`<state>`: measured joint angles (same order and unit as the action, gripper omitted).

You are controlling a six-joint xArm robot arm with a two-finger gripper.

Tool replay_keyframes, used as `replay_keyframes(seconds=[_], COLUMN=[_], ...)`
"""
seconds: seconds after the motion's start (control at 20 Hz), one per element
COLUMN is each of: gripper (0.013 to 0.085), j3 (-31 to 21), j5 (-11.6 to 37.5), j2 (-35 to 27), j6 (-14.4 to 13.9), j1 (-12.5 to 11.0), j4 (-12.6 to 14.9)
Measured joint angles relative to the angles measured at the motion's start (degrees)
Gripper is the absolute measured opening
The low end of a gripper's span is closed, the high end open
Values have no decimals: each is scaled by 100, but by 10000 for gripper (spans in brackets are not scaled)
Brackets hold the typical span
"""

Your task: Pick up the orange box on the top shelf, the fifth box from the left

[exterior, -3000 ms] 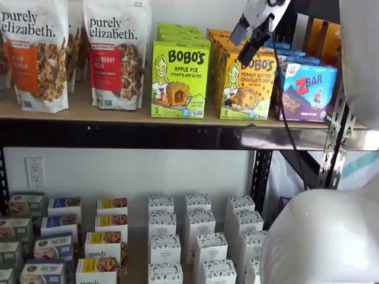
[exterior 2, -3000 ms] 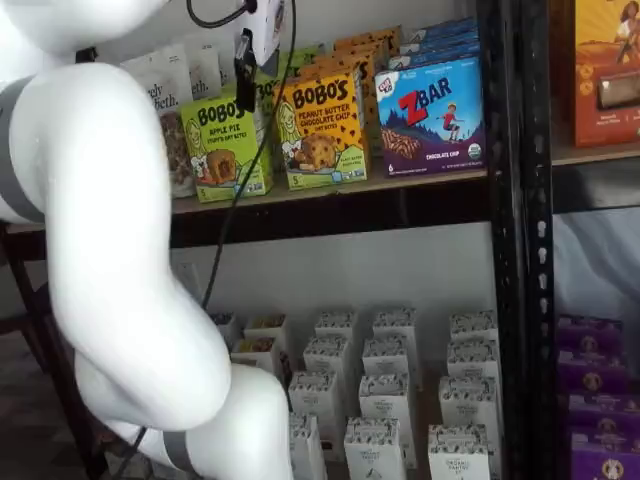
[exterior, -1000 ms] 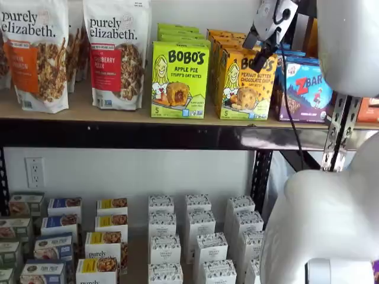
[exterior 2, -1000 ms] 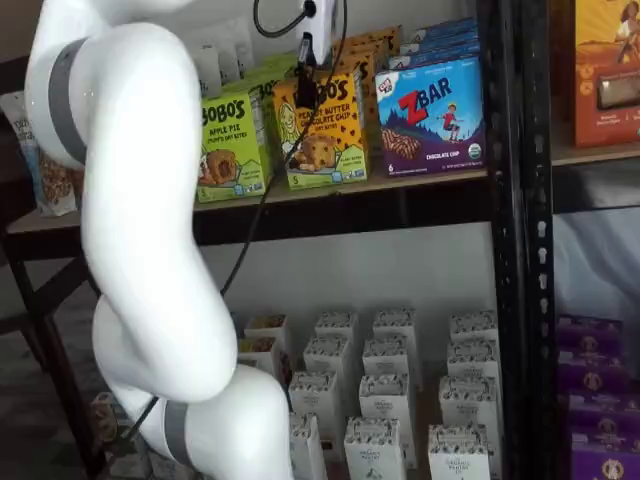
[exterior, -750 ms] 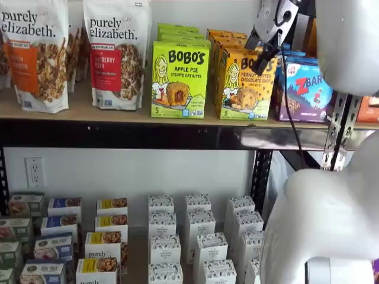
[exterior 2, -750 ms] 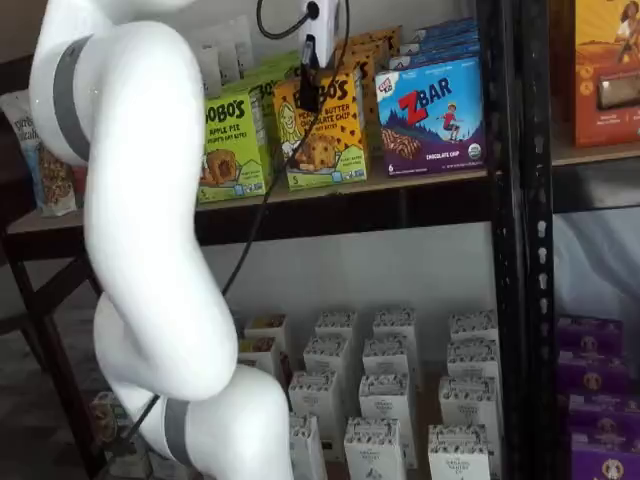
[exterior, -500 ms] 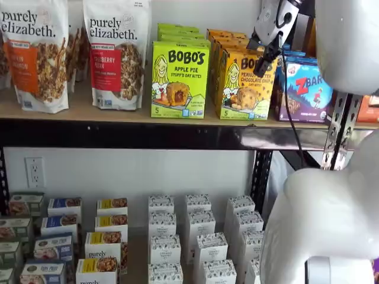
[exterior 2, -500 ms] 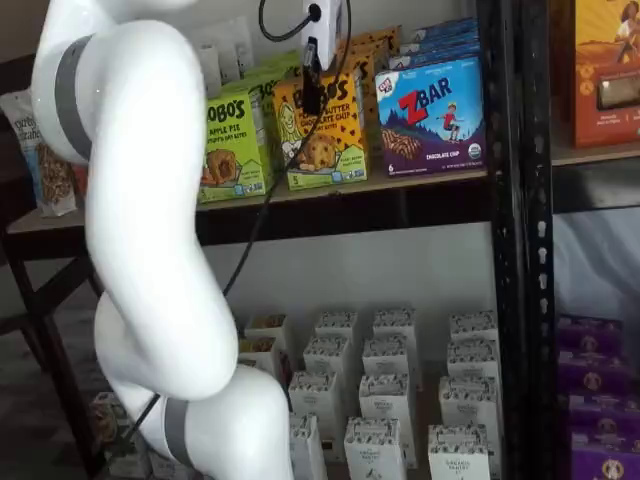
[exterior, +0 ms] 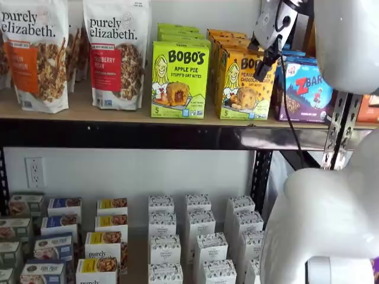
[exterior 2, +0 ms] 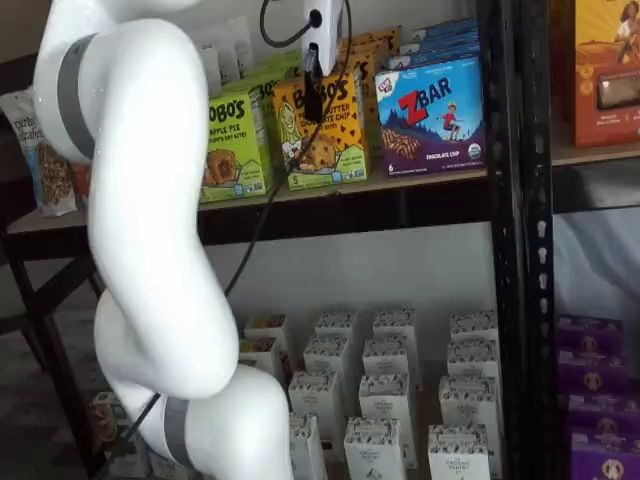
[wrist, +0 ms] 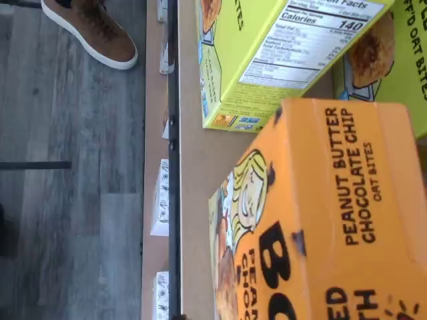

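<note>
The orange box [exterior: 246, 86] stands at the front of its row on the top shelf [exterior: 118, 134], between a lime-green box and a blue box. It also shows in a shelf view [exterior 2: 322, 130] and fills much of the wrist view [wrist: 333, 213], very close. My gripper [exterior: 262, 52] hangs in front of the box's upper part, its white body above and its black fingers [exterior 2: 312, 88] over the carton's face. The fingers show side-on, and they are open. Nothing is held.
The lime-green Apple Pie box [exterior: 179, 80] stands left of the orange box, the ZBar box [exterior: 308, 89] right of it. Granola bags [exterior: 115, 53] stand further left. A black upright [exterior: 334, 136] is at the right. Small white cartons [exterior: 198, 236] fill the lower level. A brown shoe [wrist: 90, 30] is on the floor.
The gripper has moved right and towards the shelf, from in front of the gap beside the lime-green box to in front of the orange box's upper part. No box has moved.
</note>
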<state>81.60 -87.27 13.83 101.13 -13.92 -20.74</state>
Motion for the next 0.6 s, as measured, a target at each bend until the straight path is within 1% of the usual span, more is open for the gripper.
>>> replay_keyframes(seconds=[0.6], gripper=[850], j3=[-58], j5=[32], j2=[10], j6=[-45], j1=[64], j4=[14])
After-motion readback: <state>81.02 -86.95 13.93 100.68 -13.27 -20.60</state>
